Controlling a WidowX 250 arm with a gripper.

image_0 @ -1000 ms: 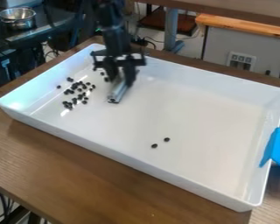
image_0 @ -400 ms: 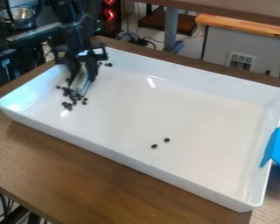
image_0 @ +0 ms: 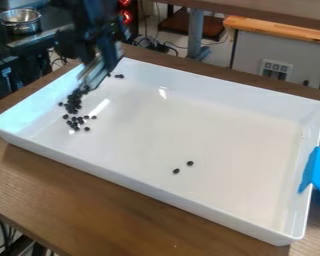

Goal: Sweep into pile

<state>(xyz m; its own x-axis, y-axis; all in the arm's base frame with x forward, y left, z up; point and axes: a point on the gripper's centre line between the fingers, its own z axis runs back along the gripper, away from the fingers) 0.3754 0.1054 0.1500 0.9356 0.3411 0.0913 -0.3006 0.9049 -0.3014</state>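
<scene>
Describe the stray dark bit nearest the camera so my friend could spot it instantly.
Find the big white tray on the brown wooden table. Most dark bits cluster toward its left end, but two lie apart near its middle. Yours is the lower-left one of that pair, slightly nearer the camera than its neighbour.

The robot's arm [image_0: 96,15] is black nearly throughout, a dark, solid-looking shape of narrow, blocky sections. Directly above the jaws [image_0: 100,62] it is broad and upright, with an uneven outline rather than a smooth tube. The jaws themselves are black too, slimmer than the body above them and tapering toward their lower ends. Just above them, the dark surface breaks into angular, stepped edges that jut out to either side, and faint bluish-grey glints lie along it. Screws, cable runs and markings on the body are too indistinct to tell.
</scene>
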